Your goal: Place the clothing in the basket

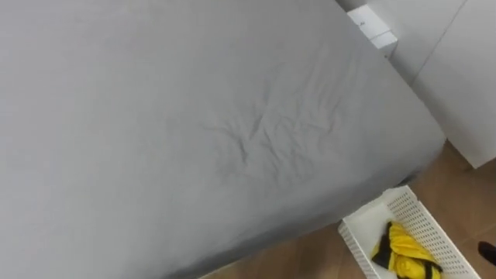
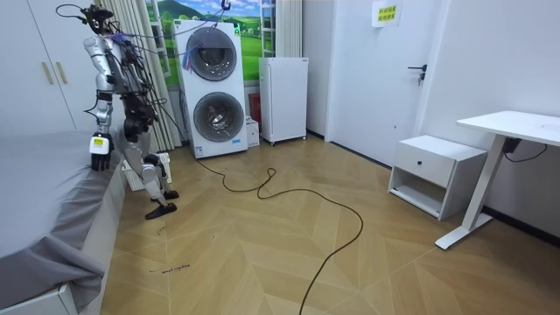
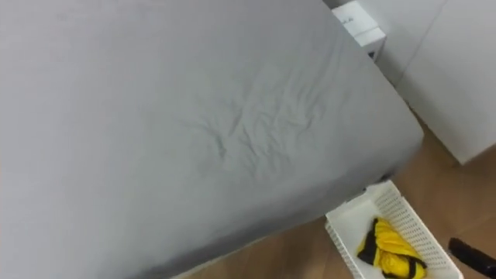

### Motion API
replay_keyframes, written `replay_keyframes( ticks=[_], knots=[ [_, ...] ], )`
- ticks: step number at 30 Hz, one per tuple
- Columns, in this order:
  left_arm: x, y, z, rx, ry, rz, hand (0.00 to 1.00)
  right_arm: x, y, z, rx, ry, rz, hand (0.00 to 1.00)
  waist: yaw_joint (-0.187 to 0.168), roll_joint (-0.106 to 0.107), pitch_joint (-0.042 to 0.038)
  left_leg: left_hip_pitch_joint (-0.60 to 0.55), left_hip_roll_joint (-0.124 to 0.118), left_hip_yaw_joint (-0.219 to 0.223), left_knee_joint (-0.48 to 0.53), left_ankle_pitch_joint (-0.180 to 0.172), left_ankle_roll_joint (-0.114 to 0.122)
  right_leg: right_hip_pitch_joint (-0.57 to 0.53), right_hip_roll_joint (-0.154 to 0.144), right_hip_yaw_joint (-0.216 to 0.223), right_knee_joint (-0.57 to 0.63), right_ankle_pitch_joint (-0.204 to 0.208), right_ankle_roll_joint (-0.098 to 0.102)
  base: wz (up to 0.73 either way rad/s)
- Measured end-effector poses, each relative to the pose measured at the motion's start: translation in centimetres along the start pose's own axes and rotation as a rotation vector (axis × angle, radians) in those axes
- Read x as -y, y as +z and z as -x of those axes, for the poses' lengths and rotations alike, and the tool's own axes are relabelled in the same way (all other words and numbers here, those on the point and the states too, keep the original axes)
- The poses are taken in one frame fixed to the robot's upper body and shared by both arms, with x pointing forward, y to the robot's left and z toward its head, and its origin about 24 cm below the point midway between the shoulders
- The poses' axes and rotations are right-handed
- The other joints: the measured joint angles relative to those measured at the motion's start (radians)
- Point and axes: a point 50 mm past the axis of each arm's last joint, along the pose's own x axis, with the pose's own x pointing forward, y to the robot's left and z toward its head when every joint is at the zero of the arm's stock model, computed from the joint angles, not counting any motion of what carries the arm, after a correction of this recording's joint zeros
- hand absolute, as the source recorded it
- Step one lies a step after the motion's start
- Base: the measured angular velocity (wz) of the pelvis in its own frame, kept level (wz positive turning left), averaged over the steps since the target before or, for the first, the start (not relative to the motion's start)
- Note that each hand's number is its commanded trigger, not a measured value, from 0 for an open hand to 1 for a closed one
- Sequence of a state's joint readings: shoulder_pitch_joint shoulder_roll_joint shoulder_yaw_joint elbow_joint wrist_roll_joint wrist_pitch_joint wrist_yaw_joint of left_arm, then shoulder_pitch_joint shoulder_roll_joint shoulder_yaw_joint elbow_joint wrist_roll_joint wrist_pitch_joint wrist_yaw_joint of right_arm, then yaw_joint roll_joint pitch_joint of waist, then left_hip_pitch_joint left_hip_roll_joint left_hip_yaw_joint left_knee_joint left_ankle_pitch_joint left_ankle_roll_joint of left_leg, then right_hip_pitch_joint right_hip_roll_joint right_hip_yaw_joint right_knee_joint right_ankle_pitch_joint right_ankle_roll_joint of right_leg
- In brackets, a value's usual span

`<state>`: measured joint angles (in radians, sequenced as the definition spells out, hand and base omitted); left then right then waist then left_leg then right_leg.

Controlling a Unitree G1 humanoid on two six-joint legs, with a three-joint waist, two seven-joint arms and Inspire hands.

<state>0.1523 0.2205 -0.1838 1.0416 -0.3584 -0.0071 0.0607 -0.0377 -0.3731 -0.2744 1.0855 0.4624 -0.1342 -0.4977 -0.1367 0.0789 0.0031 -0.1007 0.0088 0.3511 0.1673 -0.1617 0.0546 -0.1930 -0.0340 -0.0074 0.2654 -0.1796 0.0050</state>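
Holding yellow-and-black clothes (image 1: 404, 249), the white basket (image 1: 425, 219) sits by the bed (image 1: 194, 116); the hand (image 2: 101, 150) hangs, grip open.

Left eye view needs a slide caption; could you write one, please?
Yellow garment lies in white basket beside the grey bed.

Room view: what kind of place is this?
Likely a bedroom doubling as laundry space: a grey-sheeted bed, a stacked white washer and dryer, a white perforated plastic basket beside the bed.
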Motion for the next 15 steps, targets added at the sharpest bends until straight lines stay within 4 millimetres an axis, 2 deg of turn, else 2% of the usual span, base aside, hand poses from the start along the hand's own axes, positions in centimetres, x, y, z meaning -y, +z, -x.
replay_keyframes(
  ticks=[1, 2, 3, 5, 10, 13, 15],
  knots=[
    [-0.1, -0.2, 0.1, 0.0, 0.001, 0.005, 0.0, -0.1, -1.0, 0.3, -0.02, 0.015, 0.016, 0.0, 0.005, -0.012, -0.0074, 0.014, 0.001, -0.011, -0.003, -0.002, -0.003, 0.024, 0.0, -0.012, -0.014, 0.0, 0.0, 0.36],
    [-0.2, -0.3, 0.1, -0.003, 0.003, 0.01, 0.0, -0.3, -1.7, 0.7, -0.029, 0.044, 0.047, 0.0, 0.007, -0.018, -0.01, 0.026, -0.001, -0.029, -0.005, -0.003, -0.005, 0.048, -0.001, -0.025, -0.026, 0.0, 0.0, 0.33],
    [-0.3, -0.3, 0.1, -0.001, 0.004, 0.011, 0.0, -0.5, -2.1, 0.8, -0.033, 0.06, 0.065, 0.0, 0.009, -0.023, -0.0096, 0.033, -0.001, -0.034, -0.006, -0.004, -0.005, 0.057, 0.0, -0.028, -0.03, 0.0, 0.0, 0.29],
    [-0.3, 0.0, 0.1, 0.012, 0.007, -0.001, 0.0, -1.3, -3.3, 1.8, -0.031, 0.126, 0.112, 0.0, 0.028, -0.038, -0.0028, 0.06, -0.002, -0.05, -0.012, -0.005, -0.008, 0.099, -0.001, -0.047, -0.051, 0.001, 0.0, 0.21],
    [-0.1, 0.5, 0.1, 0.037, 0.008, -0.026, 0.0, -3.4, -5.5, 3.7, -0.049, 0.272, 0.204, 0.0, 0.039, -0.054, -0.0046, 0.078, -0.007, -0.091, -0.021, -0.007, -0.011, 0.147, -0.001, -0.08, -0.081, 0.002, 0.0, 0.23],
    [0.3, 1.1, 0.0, 0.055, 0.006, -0.092, 0.0, -4.4, -6.8, 4.8, -0.024, 0.366, 0.358, 0.0, 0.062, -0.065, 0.0016, 0.084, -0.01, -0.117, -0.015, -0.007, -0.011, 0.171, -0.005, -0.109, -0.091, 0.002, 0.0, 0.26],
    [0.7, 1.1, -0.1, 0.06, -0.001, -0.123, 0.0, -4.9, -7.4, 5.3, -0.024, 0.416, 0.423, 0.0, 0.07, -0.07, 0.0015, 0.088, -0.02, -0.137, -0.015, -0.007, -0.011, 0.186, -0.009, -0.13, -0.1, 0.001, 0.0, 0.32]
  ],
)
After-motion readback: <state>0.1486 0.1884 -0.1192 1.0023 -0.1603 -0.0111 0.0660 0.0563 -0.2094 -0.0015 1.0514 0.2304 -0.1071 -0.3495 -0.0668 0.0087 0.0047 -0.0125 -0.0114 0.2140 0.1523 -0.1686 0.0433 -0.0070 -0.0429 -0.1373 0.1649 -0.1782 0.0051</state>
